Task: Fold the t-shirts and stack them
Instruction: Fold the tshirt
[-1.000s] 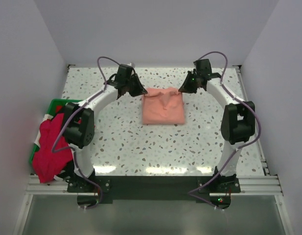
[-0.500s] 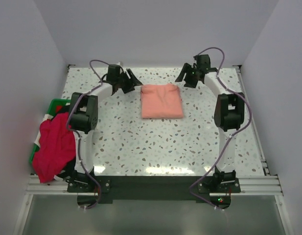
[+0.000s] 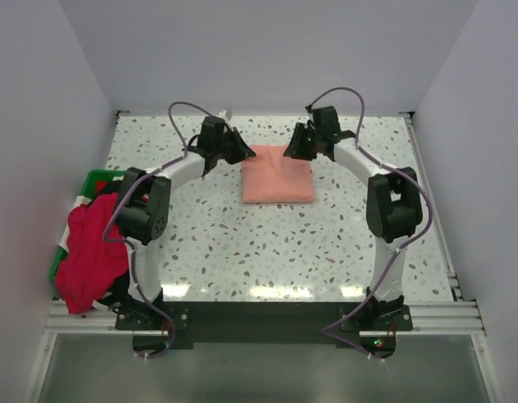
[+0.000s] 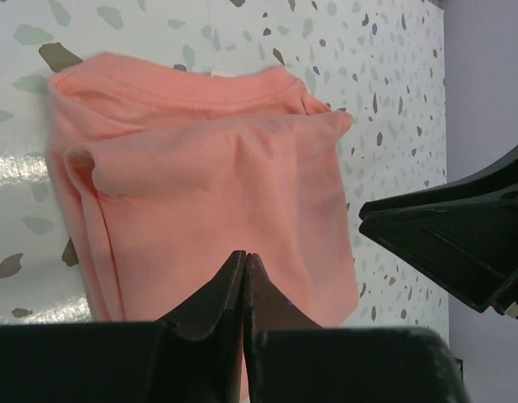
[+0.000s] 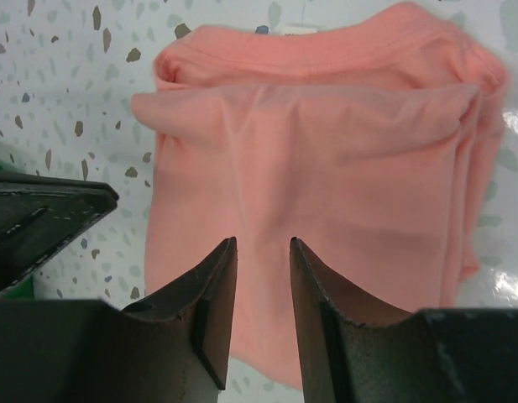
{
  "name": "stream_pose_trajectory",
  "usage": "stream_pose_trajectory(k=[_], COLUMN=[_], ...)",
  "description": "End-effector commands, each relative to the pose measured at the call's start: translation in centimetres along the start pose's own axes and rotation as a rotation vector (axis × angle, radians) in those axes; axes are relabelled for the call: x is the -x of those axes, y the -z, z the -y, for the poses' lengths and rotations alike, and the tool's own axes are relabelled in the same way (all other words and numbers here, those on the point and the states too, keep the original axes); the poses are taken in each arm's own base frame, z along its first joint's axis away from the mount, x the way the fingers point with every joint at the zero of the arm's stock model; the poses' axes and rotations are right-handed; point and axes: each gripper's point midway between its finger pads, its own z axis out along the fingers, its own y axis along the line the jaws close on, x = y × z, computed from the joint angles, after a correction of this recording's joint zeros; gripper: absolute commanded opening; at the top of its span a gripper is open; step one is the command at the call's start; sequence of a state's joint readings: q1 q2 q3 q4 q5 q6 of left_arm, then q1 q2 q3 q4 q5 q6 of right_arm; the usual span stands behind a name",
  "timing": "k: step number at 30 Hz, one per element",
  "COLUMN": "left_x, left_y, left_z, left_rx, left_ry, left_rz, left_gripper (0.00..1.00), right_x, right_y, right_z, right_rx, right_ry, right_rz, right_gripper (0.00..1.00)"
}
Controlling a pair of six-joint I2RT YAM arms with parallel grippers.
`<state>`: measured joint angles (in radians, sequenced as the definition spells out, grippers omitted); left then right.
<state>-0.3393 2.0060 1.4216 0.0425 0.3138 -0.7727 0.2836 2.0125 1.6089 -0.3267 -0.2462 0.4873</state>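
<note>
Nearest, at the left edge of the speckled surface [image 3: 242, 243] and beside the left arm's base, stands a green plastic bin [image 3: 91, 178]. A crimson red t-shirt [image 3: 89, 252] lies heaped in it and spills over its near rim. The shirt hides most of the bin, so only the far corner shows. A sliver of white shows at this shirt's left edge; what it belongs to cannot be made out.

Farther back, at the middle of the surface, the salmon-pink t-shirt [image 3: 278, 175] lies flat, folded into a rough rectangle with its ribbed collar along the far side.

The left end effector [image 4: 244, 262] sits at the shirt's far left corner. Its fingers are pressed together, tips over the pink cloth, and nothing is seen between them. Whether the tips touch the fabric cannot be told.

The right end effector [image 5: 262, 245] sits at the far right corner. Its fingers stand a narrow gap apart, with pink cloth showing through the gap and nothing gripped.

In each wrist view the end effector's dark body blocks the lower part of the picture and covers the nearest stretch of the shirt.
</note>
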Motion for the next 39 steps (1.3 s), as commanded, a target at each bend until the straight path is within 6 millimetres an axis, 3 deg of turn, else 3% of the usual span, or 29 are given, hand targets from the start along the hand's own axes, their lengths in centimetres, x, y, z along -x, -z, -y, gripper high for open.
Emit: stream_pose_trajectory(k=[1, 2, 3, 4, 5, 6, 8, 9, 10, 11, 12, 17, 22, 24, 27, 28, 29, 31, 33, 34, 35, 36, 37, 39], left_x=[0.4, 0.5, 0.7, 1.8, 1.2, 1.6, 1.9, 2.1, 2.6, 2.7, 3.0, 4.0, 5.8, 7.2, 9.4, 9.4, 10.3, 10.4, 9.4, 7.8, 7.7, 6.6, 5.1, 3.2], left_y=[-2.1, -2.9, -3.4, -3.9, -5.2, -5.8, -7.6, -8.1, -8.4, -9.0, -9.1, -9.5, -8.8, -8.1, -6.1, -5.6, -4.4, -3.2, -1.8, -1.8, -0.9, -0.9, -0.8, -0.5], left_z=[-1.3, -1.6, -1.7, -1.2, -2.6, -3.1, -4.8, -5.5, -6.6, -7.3, -8.1, -8.6, -7.4, -5.9, -3.2, -3.0, -1.5, -0.7, -0.4, -0.8, 0.3, 0.9, 0.5, 2.1], left_rx=[0.013, 0.015, 0.015, 0.005, 0.027, 0.038, 0.056, 0.063, 0.071, 0.073, 0.072, 0.05, -0.023, -0.059, -0.104, -0.103, -0.123, -0.129, -0.123, -0.108, -0.118, -0.119, -0.103, -0.119], left_ry=[-0.011, -0.012, -0.018, -0.029, -0.027, -0.023, 0.011, 0.026, 0.047, 0.073, 0.091, 0.126, 0.144, 0.125, 0.076, 0.07, 0.046, 0.035, 0.033, 0.04, 0.021, 0.011, 0.013, -0.005], left_rz=[0.013, 0.011, 0.011, 0.029, 0.013, 0.015, 0.004, -0.001, 0.0, -0.001, -0.003, 0.011, 0.028, 0.047, 0.086, 0.087, 0.106, 0.112, 0.105, 0.079, 0.087, 0.073, 0.046, 0.023], left_gripper=[0.06, 0.06, 0.06, 0.06, 0.06, 0.06, 0.07, 0.07, 0.07, 0.07, 0.07, 0.1, 0.16, 0.2, 0.25, 0.25, 0.26, 0.26, 0.26, 0.26, 0.26, 0.26, 0.26, 0.26], right_x=[1.0, 0.9, 2.1, 1.5, 1.7, 3.4, 2.9, 4.2, 4.8, 4.0, 5.2, 5.6, 6.9, 8.3, 9.1, 10.2, 10.2, 9.9, 9.0, 9.2, 8.9, 7.3, 7.0, 5.3], right_y=[-2.9, -3.6, -4.0, -5.5, -6.3, -6.5, -8.9, -8.9, -9.4, -10.8, -10.9, -11.5, -9.9, -8.3, -6.6, -5.1, -4.6, -3.9, -2.5, -1.4, -1.0, -1.1, -0.8, -0.2], right_z=[-0.1, -0.2, -0.6, 0.2, 0.7, 0.5, 2.1, 1.4, 2.8, 4.0, 4.6, 5.3, 5.6, 5.2, 5.0, 4.2, 4.3, 5.3, 6.0, 6.5, 6.8, 7.8, 8.3, 9.2], right_rx=[0.054, 0.064, 0.076, 0.064, 0.062, 0.077, 0.078, 0.123, 0.126, 0.128, 0.148, 0.29, 0.384, 0.387, 0.367, 0.369, 0.353, 0.281, 0.202, 0.149, 0.124, 0.091, 0.06, 0.01], right_ry=[0.021, 0.024, 0.039, 0.033, 0.031, 0.023, -0.022, -0.058, -0.101, -0.162, -0.194, -0.31, -0.406, -0.379, -0.346, -0.323, -0.303, -0.292, -0.251, -0.242, -0.231, -0.221, -0.21, -0.195], right_rz=[0.022, 0.009, 0.025, 0.001, -0.002, 0.025, 0.0, 0.011, 0.01, -0.021, -0.007, -0.031, -0.018, 0.013, 0.041, 0.071, 0.076, 0.091, 0.084, 0.104, 0.109, 0.086, 0.094, 0.068], right_gripper=[0.35, 0.35, 0.35, 0.35, 0.35, 0.34, 0.35, 0.35, 0.35, 0.35, 0.35, 0.36, 0.37, 0.4, 0.46, 0.48, 0.48, 0.5, 0.51, 0.52, 0.54, 0.55, 0.56, 0.56])
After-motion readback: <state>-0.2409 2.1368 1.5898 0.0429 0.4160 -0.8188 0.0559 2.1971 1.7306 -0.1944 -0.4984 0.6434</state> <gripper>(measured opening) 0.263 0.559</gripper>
